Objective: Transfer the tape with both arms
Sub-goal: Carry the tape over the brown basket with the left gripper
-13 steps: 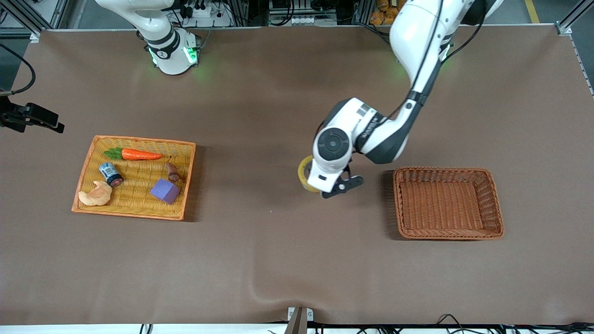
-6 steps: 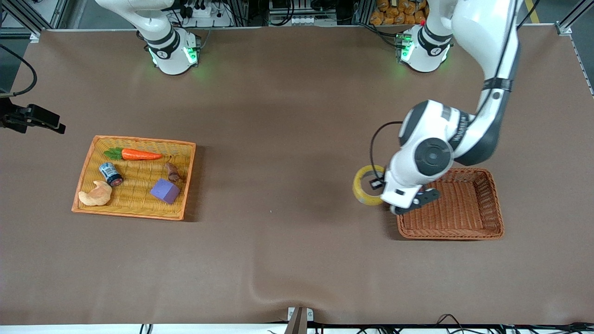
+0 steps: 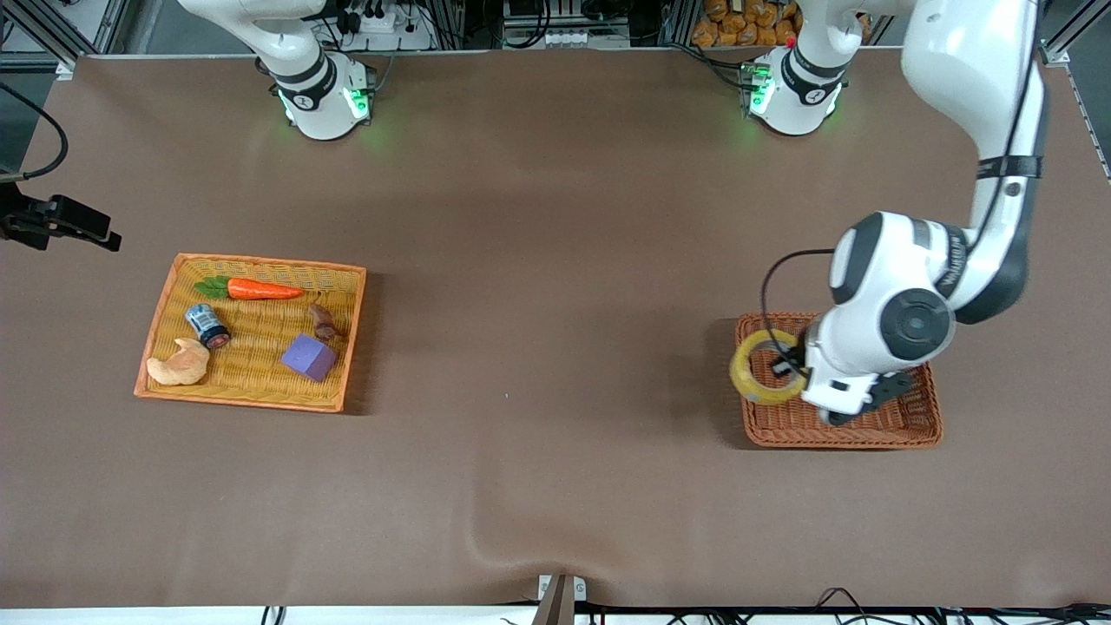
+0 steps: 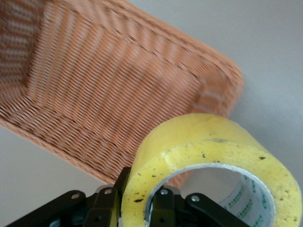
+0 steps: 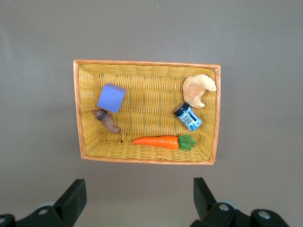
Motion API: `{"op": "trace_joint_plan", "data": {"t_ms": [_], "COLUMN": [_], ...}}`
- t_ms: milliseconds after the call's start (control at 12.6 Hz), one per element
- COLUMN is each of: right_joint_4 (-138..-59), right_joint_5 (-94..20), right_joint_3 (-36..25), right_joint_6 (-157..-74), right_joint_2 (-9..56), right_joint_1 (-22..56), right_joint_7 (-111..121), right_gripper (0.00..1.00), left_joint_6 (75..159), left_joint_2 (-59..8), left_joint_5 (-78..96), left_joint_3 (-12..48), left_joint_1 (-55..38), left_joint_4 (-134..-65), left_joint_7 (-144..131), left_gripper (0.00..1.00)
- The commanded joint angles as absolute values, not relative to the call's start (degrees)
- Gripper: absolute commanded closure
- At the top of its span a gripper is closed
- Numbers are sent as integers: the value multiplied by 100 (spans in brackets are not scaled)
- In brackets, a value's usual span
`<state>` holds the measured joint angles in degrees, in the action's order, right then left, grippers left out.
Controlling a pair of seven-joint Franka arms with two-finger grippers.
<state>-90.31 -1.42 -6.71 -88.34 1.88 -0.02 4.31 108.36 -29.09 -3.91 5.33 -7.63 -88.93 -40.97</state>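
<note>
The yellow tape roll is gripped by my left gripper, whose fingers pinch the ring's wall from inside and outside. It hangs over the edge of the brown wicker basket that faces the table's middle. In the left wrist view the tape fills the foreground in front of the left gripper, with the empty basket below. My right gripper is open and empty, high over the table beside the yellow basket. It is at the left edge of the front view.
The yellow basket at the right arm's end holds a carrot, a purple cube, a croissant, a small jar and a brown piece. My right gripper juts in at that end.
My left arm has carried the tape from over the table's middle toward the left arm's end, to over the brown basket's edge. The right arm has not moved.
</note>
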Motion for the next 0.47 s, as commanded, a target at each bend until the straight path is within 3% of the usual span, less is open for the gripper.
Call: {"op": "trace_joint_plan", "data": {"t_ms": [0, 395], "right_joint_4": [-8921, -8921], "right_joint_5": [-123, -141], "right_joint_3": [-615, -615], "right_joint_6": [-8807, -8807], "right_joint_2": [229, 228], "right_joint_1": [-53, -62], "right_joint_7": [387, 387], "right_gripper": [0, 0], "left_joint_6": [11423, 12084], "left_joint_2": [-2821, -2996], "left_joint_5": [-536, -527], "left_joint_3": [607, 615], "left_joint_1": [-361, 157], "left_joint_4": [-9367, -9694], "left_joint_7": [-3736, -3691], "left_gripper": [100, 100]}}
